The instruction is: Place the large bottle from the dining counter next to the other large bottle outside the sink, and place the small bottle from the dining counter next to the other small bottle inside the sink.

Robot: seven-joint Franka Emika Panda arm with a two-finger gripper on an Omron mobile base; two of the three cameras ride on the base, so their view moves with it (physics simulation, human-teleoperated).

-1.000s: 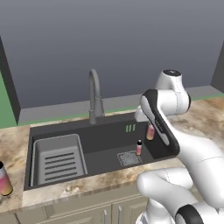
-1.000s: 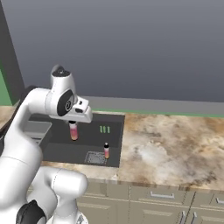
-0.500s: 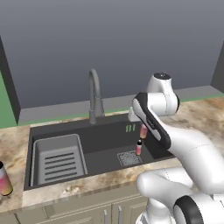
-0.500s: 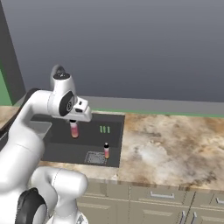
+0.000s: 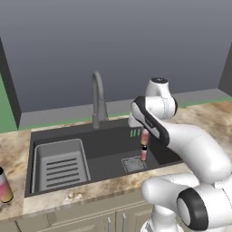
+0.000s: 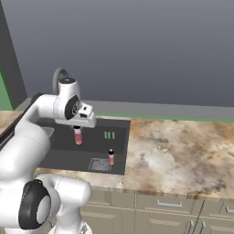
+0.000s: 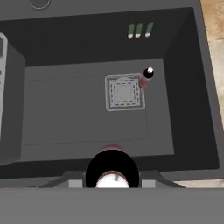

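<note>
My gripper (image 5: pixel 144 128) (image 6: pixel 78 127) hangs over the dark grey sink (image 5: pixel 108 152) (image 6: pixel 119 137) (image 7: pixel 65 113), shut on the small bottle (image 5: pixel 144 137) (image 6: pixel 78 136), which has a red-pink body. From the hand view, its pale cap and dark neck (image 7: pixel 112 173) sit between the fingers. Below it, the other small bottle (image 5: pixel 144 153) (image 6: pixel 111 157) (image 7: pixel 145 77) stands upright on the basin floor beside the square drain (image 7: pixel 124 92). A large bottle (image 5: pixel 4 186) with a pink-to-yellow body stands on the counter left of the sink.
A light grey ribbed tray insert (image 5: pixel 59 165) fills the sink's left part. The curved faucet (image 5: pixel 97 100) (image 6: pixel 58 75) rises behind the basin. Marble-look counter (image 6: pixel 183 151) extends to the right. Three green marks (image 7: pixel 140 29) sit on the back wall of the basin.
In the left base view the arm has swung left, carrying the held small bottle to a spot right above the standing bottle. The sink and standing bottle have not moved.
</note>
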